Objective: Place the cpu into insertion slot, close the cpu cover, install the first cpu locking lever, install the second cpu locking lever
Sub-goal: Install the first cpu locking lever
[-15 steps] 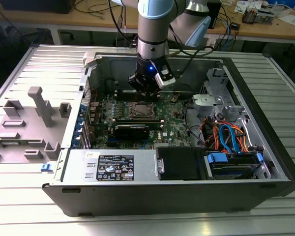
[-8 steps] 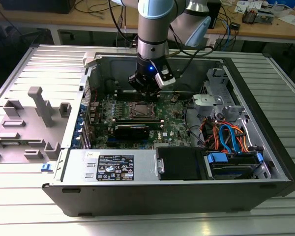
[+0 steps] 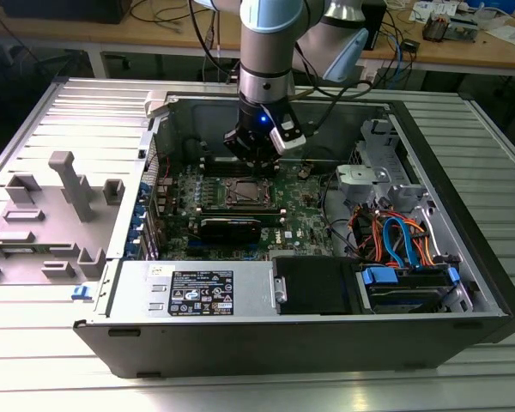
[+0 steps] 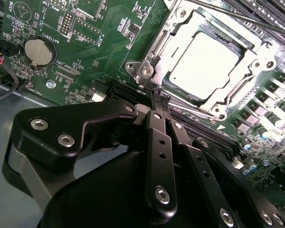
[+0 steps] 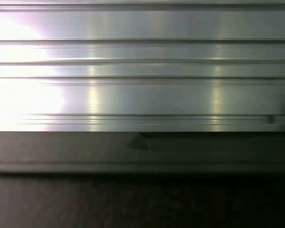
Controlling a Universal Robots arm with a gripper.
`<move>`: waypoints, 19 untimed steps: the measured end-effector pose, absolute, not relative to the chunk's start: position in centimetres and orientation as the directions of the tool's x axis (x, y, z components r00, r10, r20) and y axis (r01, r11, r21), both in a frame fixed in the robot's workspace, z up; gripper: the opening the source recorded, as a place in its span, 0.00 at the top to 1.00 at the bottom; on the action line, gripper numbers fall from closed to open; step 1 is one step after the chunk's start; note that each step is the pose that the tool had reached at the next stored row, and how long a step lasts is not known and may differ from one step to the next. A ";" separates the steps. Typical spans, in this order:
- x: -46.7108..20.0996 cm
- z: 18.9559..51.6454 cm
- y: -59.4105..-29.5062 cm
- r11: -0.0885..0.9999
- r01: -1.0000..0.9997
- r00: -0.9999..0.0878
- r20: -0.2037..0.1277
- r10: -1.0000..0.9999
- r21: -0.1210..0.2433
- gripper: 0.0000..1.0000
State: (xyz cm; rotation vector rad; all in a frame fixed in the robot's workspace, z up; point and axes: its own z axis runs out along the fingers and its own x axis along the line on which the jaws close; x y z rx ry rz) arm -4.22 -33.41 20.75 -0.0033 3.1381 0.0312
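Silver aluminium desk [image 3: 34,112] slats are carrying the open computer case [image 3: 326,335]. Holding still in the exterior view, the end effector [image 3: 256,163] is hanging just above the insertion slot [image 3: 243,192] on the green motherboard [image 3: 305,210]. In the second wrist view its fingers [image 4: 160,102] are pressed together, gripping nothing, tips beside the slot's corner at seven o'clock; the cpu [image 4: 205,61] is sitting inside, framed by the cpu cover [image 4: 256,57].

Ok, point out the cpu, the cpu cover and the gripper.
cpu [image 4: 204,59], second wrist view, middle of its bright metal top.
cpu cover [image 4: 244,71], second wrist view, one side bar of the silver frame.
gripper [image 4: 160,97], second wrist view, at the closed fingertips.
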 end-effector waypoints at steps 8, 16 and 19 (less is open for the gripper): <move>-4.2 20.7 -33.6 1.000 -0.002 -1.000 -0.003 -0.002 0.020 0.89; -4.2 20.7 -33.9 1.000 -0.002 -1.000 -0.003 -0.002 0.020 0.89; -4.1 20.7 -34.0 1.000 -0.002 -1.000 -0.003 -0.002 0.020 0.89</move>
